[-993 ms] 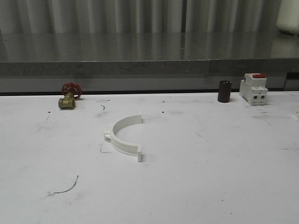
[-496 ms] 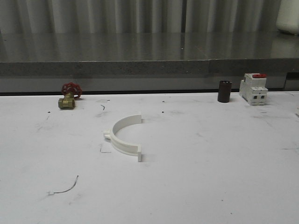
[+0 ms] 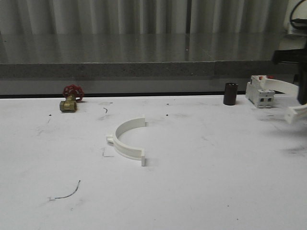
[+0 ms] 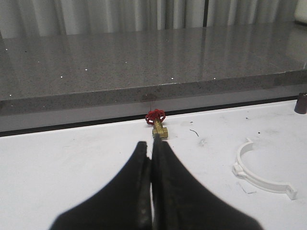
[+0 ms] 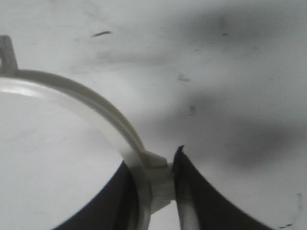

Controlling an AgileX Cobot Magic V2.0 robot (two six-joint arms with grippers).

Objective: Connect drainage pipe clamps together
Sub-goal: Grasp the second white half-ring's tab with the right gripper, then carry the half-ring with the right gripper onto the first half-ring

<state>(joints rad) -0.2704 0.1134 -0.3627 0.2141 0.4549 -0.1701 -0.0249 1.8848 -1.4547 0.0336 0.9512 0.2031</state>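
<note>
One drainage pipe clamp [image 3: 128,140] lies flat near the middle of the white tabletop [image 3: 201,191], its open side facing right. The right claw [image 5: 152,184] is closed on the second clamp half [image 5: 91,108], held above the tabletop's right edge beside the circuit breaker [image 3: 260,91]. The left claw [image 4: 151,160] has its fingers pressed together, holding nothing, pointing toward the brass valve [image 4: 157,125] at the far left edge.

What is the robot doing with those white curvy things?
It wants to snap two white half-rings together into one ring. The right gripper is pinching one half-ring and carrying it in the air at the right edge of the table. The other half-ring lies in the middle, untouched. The left gripper is shut and holds nothing.
</note>
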